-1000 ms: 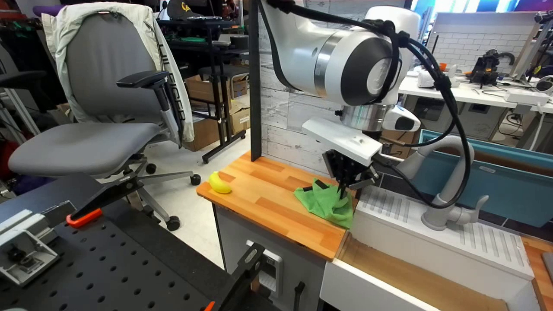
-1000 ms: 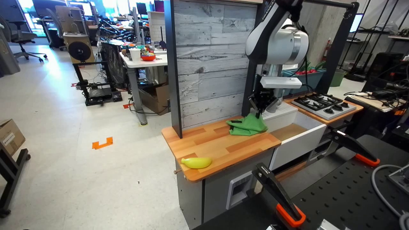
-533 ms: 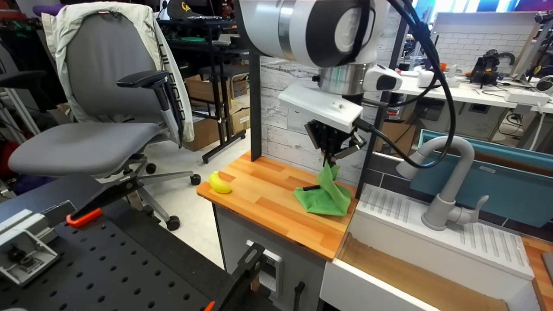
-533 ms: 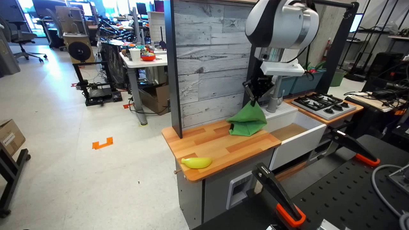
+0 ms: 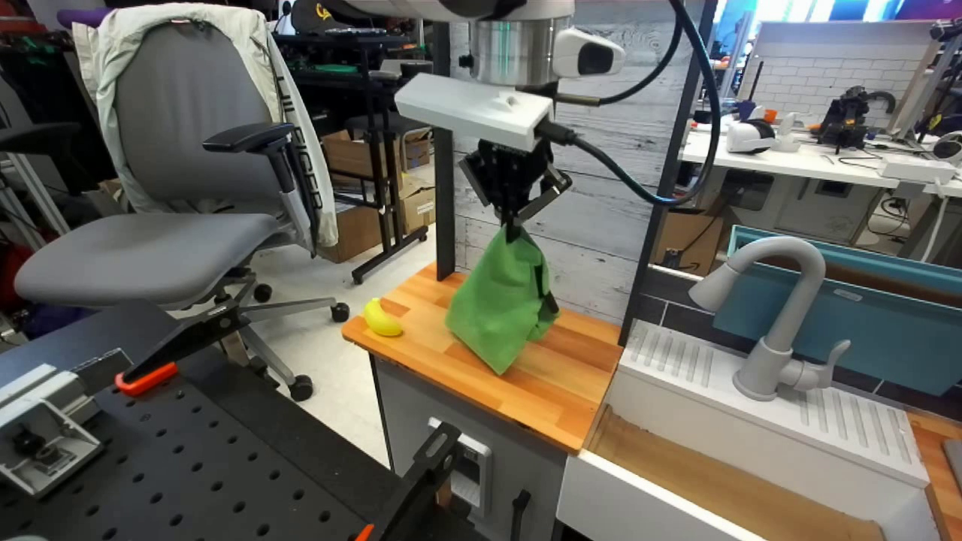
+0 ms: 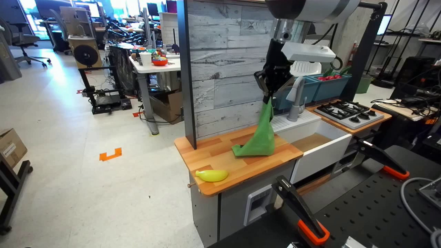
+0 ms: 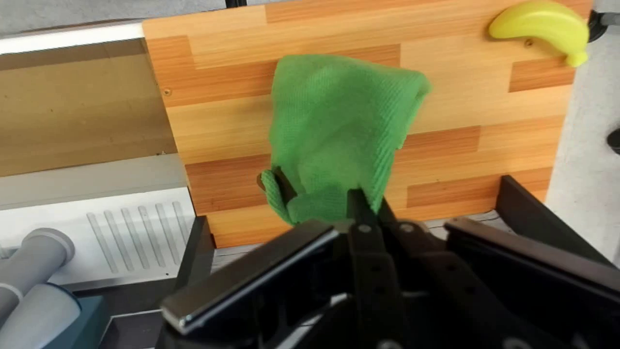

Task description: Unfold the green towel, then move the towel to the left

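Observation:
The green towel (image 5: 492, 312) hangs from my gripper (image 5: 512, 230) above the wooden countertop (image 5: 466, 368). In an exterior view the towel (image 6: 261, 139) stretches from the gripper (image 6: 266, 99) down to the counter, where its lower end appears to rest and trails to one side. In the wrist view the towel (image 7: 334, 116) spreads out below the gripper (image 7: 372, 202), with a small curled fold and a dark patch at its left edge. My gripper is shut on a top edge of the towel. The parts inside the folds are hidden.
A yellow banana (image 5: 382, 318) lies at the counter's far corner; it also shows in the wrist view (image 7: 542, 26). The sink basin (image 5: 706, 473) and grey faucet (image 5: 782, 330) adjoin the counter. A grey plank wall (image 6: 234, 69) with dark posts stands behind.
My gripper has lifted the towel off its bunched heap and carried it up and away from the sink, towards the banana's end of the counter. The towel now hangs longer.

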`<state>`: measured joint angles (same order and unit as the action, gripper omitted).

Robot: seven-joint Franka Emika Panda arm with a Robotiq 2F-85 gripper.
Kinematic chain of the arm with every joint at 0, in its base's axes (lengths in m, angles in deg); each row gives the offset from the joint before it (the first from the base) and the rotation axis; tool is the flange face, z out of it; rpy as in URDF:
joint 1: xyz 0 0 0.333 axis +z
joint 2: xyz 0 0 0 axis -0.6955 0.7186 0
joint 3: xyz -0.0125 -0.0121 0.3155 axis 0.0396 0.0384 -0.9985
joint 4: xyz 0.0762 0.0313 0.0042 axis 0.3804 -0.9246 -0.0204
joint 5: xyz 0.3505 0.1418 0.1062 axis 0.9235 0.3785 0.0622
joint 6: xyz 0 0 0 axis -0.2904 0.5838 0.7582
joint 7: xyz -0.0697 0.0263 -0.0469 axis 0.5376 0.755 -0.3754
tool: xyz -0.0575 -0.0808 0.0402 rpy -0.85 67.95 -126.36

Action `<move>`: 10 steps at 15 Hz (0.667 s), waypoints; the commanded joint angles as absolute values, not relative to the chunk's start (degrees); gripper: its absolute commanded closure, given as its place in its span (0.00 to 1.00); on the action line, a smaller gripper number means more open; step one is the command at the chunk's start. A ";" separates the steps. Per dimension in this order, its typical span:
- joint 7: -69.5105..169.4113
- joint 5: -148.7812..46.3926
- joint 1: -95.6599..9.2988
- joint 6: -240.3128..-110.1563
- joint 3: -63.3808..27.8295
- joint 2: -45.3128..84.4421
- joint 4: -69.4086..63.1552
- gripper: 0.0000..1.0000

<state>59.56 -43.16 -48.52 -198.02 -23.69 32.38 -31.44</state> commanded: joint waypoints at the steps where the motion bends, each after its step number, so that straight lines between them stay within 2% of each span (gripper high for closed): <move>1: 60.48 -42.68 -48.51 -198.54 -25.31 25.26 -37.25 1.00; 10: 61.28 -38.36 -48.76 -195.69 -27.11 20.57 -36.88 1.00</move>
<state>60.19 -40.05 -48.33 -197.55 -26.76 21.53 -37.35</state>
